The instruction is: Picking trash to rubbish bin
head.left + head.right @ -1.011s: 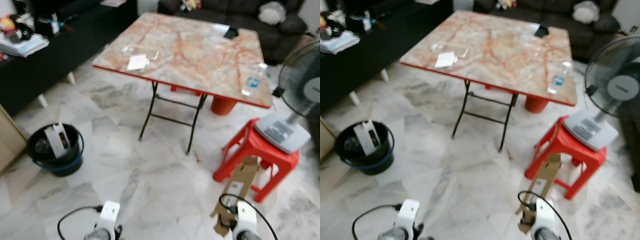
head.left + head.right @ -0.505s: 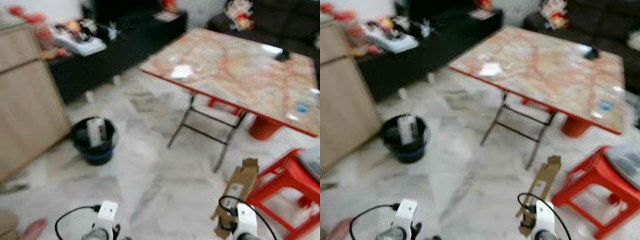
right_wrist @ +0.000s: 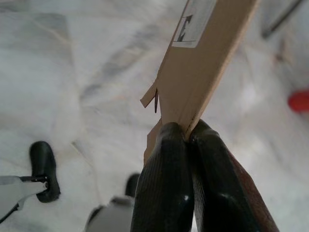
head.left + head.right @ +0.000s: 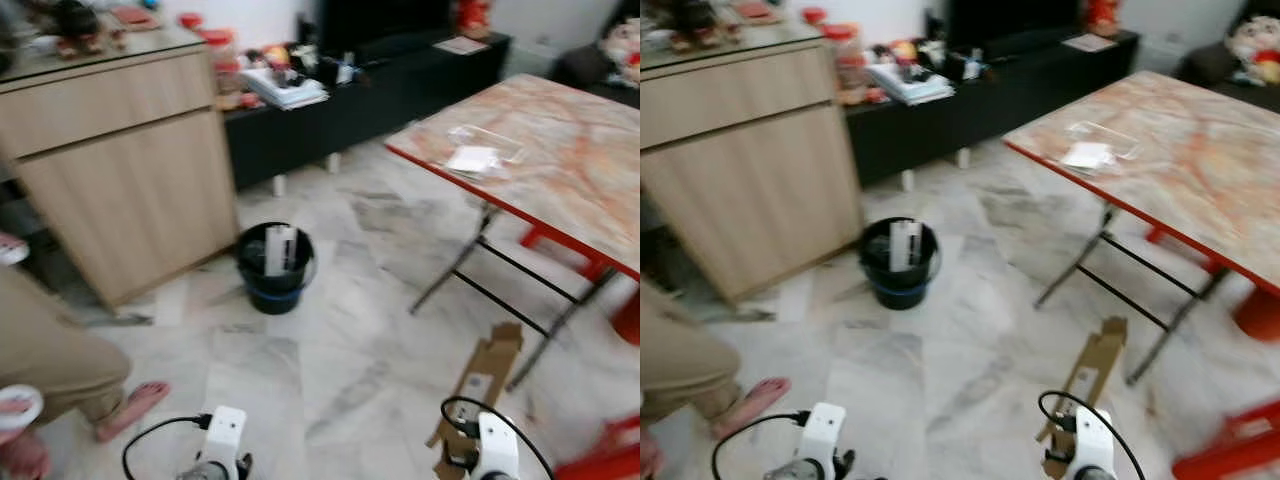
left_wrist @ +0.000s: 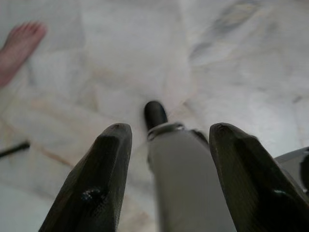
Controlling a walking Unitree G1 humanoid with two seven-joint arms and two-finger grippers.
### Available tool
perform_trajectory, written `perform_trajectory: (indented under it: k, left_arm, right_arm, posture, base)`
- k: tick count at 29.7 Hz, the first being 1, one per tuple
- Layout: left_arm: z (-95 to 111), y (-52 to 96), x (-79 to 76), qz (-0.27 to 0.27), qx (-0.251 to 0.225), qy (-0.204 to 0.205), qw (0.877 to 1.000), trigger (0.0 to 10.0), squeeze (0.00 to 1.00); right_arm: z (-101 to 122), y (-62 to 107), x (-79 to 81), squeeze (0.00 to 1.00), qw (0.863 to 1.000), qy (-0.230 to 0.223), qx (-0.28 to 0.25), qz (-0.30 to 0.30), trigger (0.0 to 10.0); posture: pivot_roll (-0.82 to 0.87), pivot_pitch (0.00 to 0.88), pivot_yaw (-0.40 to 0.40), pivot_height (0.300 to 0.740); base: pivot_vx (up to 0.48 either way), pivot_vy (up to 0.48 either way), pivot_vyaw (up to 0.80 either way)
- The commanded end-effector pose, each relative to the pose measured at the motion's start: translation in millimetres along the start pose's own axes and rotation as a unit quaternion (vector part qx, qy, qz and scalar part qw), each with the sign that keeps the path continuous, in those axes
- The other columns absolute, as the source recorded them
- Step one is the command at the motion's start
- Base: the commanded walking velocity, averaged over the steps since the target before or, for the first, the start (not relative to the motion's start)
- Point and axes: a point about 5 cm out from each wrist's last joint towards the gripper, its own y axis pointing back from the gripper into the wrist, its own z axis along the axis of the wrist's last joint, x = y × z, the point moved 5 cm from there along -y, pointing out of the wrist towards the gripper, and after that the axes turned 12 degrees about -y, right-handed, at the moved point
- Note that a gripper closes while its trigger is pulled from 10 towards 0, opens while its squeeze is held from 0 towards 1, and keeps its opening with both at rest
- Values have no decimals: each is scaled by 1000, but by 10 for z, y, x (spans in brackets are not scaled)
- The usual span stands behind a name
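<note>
A flattened brown cardboard box (image 4: 482, 385) with a white label stands up from my right gripper (image 3: 187, 133), whose black fingers are shut on its lower edge. The same cardboard box (image 3: 207, 63) rises over the marble floor in the right wrist view. A black rubbish bin (image 4: 274, 267) with a blue base stands on the floor ahead to the left, with a white carton (image 4: 278, 249) sticking out of it. My left gripper (image 5: 166, 140) hangs low over the floor, open and holding nothing.
A wooden cabinet (image 4: 120, 150) stands left of the bin, a dark low unit (image 4: 380, 90) behind it. A folding marble-top table (image 4: 560, 170) with papers (image 4: 472, 158) is at the right, a red stool (image 4: 1230, 450) below it. A person's leg and bare foot (image 4: 125, 405) are at the near left.
The whole view has swung left: the bin and table have shifted right in the picture, and the cabinet and a person's leg have come into view. The cardboard stays in my right gripper.
</note>
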Motion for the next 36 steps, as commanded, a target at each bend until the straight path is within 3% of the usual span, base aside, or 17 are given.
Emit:
perform_trajectory:
  k: [1, 17, 25, 36]
  left_arm:
    - [-47, 5, -12, -1, 8, -6, 1000, 10000, 0]
    - [-31, 4, 19, 7, 5, -2, 1000, 10000, 0]
    - [-41, 6, 32, 9, 7, 2, 1000, 10000, 0]
    - [-53, 8, 39, 11, 8, 3, 1000, 10000, 0]
  right_arm:
    - [-13, 5, -38, 0, 1000, -4, 2, -5, 10000]
    - [-6, 6, -37, 0, 1000, -24, -1, -1, 10000]
    - [-43, 9, -60, 0, 1000, 15, 11, -9, 10000]
    - [-47, 14, -77, 0, 1000, -17, 5, -10, 10000]
  posture:
    - [-5, 19, -107, 740]
    - [1, 30, -116, 740]
    - [3, 39, -118, 740]
    - [1, 52, -116, 740]
  base:
    - [0, 0, 0]
    - [143, 0, 0]
    - [258, 0, 280]
    - [249, 0, 189]
